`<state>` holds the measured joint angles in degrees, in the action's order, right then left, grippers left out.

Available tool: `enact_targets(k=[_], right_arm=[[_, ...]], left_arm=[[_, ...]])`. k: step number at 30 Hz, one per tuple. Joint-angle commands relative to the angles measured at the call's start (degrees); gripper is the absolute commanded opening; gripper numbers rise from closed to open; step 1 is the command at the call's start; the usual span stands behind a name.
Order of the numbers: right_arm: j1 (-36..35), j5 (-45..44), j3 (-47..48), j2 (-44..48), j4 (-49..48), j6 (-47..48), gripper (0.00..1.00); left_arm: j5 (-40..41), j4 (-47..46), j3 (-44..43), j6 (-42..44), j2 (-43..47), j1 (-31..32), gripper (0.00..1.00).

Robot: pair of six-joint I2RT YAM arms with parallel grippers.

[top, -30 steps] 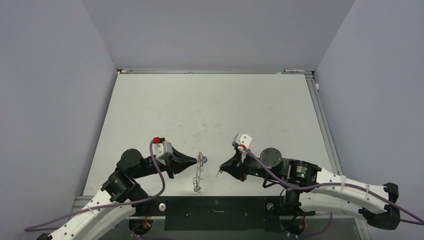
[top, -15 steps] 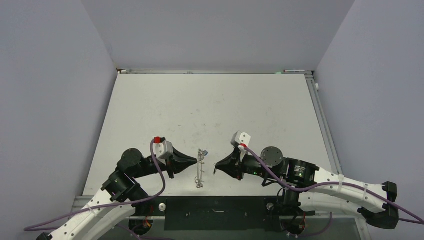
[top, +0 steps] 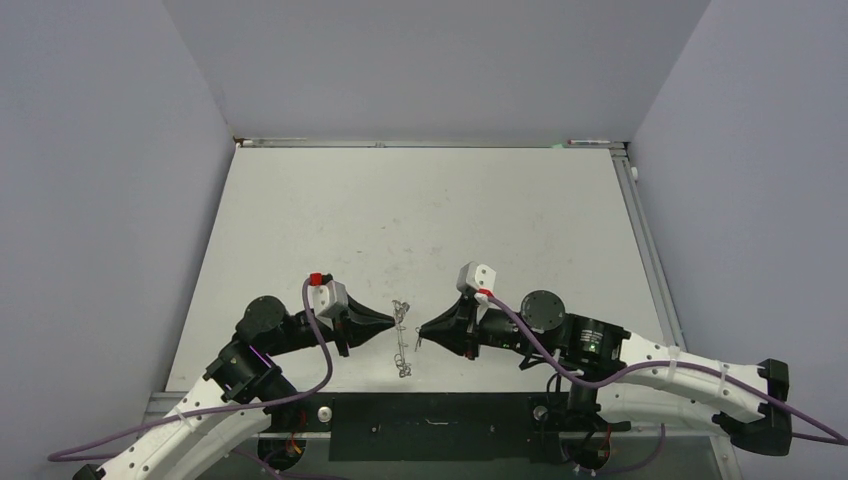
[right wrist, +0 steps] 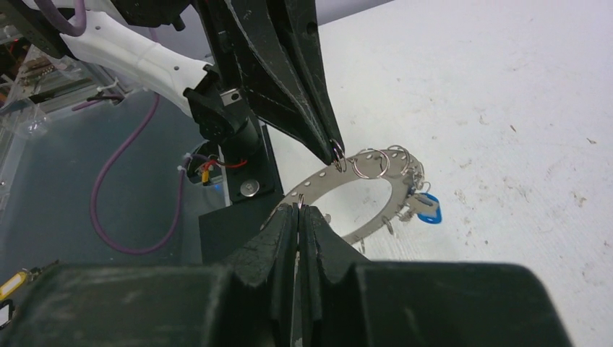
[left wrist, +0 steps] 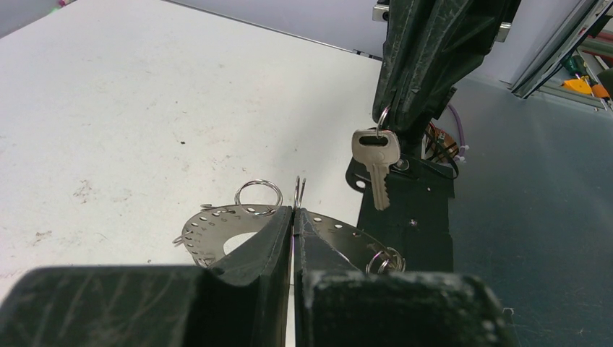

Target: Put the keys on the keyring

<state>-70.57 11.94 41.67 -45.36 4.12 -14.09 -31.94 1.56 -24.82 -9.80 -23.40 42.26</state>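
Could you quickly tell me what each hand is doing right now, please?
Left hand: closed on the keyring, at its rim.
Right hand: closed on a silver key, held by its loop.

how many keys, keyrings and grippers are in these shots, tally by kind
keys: 2, the silver key and the blue key
keyring: 1
grippers: 2, the left gripper and the right gripper
total: 5
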Motion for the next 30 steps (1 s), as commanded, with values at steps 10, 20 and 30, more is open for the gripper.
enact_targets(k=[10,20,30], right_arm=[[-0.12,4.89,-1.26,-5.01,-14.05,1.75,0.05],[-0.14,1.99,-0.99,-6.70,-15.88,2.14,0.05],[-0.10,-0.45,0.07,-9.07,-15.81,1.80,0.05]], left_arm=[[-0.80,-2.97,-2.43,0.05,0.45,-0.26,0.00],[-1.11,-2.96,-2.52,0.05,0.45,-0.25,0.00],[-1.28,-3.06,-2.52,-0.13,0.78,-0.26,0.00]])
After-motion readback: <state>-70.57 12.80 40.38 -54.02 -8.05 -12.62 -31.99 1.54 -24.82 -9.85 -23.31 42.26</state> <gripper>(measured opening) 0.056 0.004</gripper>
